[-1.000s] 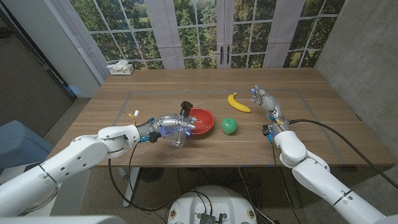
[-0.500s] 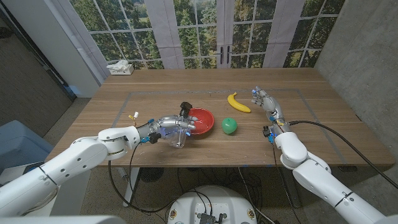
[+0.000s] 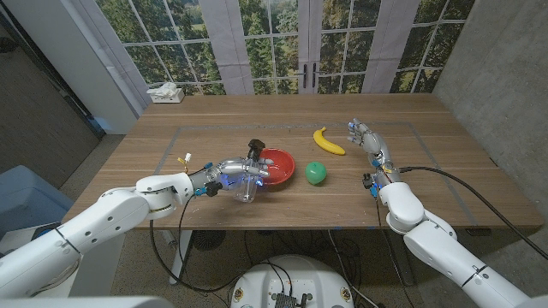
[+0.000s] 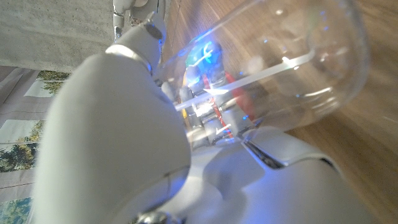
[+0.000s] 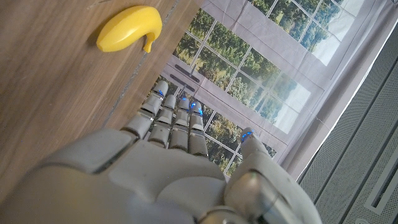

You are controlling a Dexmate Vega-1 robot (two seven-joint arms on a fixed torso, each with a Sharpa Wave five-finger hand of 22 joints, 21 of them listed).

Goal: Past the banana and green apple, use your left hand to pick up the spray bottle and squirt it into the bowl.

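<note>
On table (image 3: 445, 171): one banana (image 3: 327, 142); one apple (image 3: 316, 173); one bowl (image 3: 279, 164)

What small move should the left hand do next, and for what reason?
Probably squeeze the trigger. The left hand holds the spray bottle right beside the red bowl, its black nozzle at the bowl's rim, so a squirt would likely land inside. Whether spray has come out cannot be told.

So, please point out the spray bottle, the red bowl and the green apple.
spray bottle (image 3: 247, 186), head view, clear body.
red bowl (image 3: 282, 159), head view, inner wall.
green apple (image 3: 316, 173), head view, top surface.
</note>
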